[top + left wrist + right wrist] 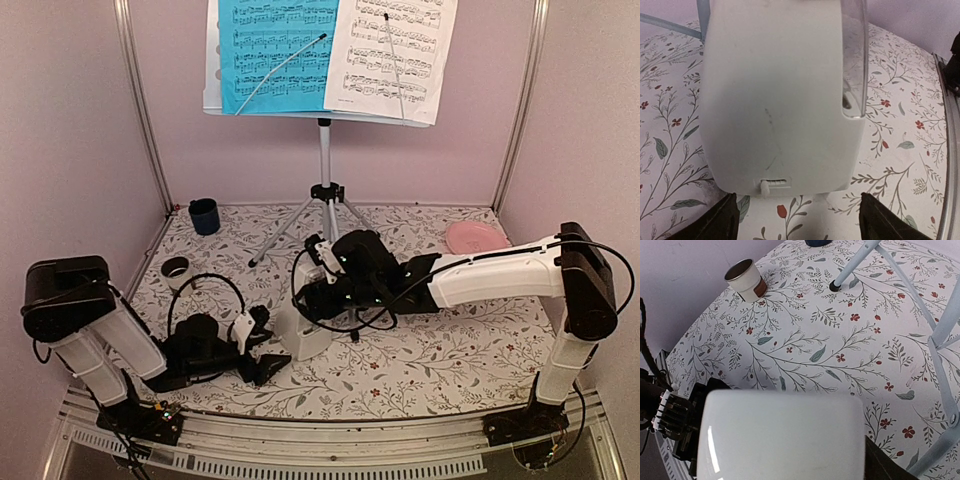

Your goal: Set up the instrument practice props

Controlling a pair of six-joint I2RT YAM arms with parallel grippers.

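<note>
As L tool [797,220] gapes wide, R tool [320,295] grips metronome [780,100].

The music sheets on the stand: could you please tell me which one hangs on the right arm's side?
The white sheet; the bright blue sheet beside it is on the left arm's side.

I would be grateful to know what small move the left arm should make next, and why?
Probably move the left end effector straight forward to the metronome. Its fingers stand wide, clear of the white body, while the metronome stands on the table with the right end effector at its top. A straight approach seems least likely to nudge it.
</note>
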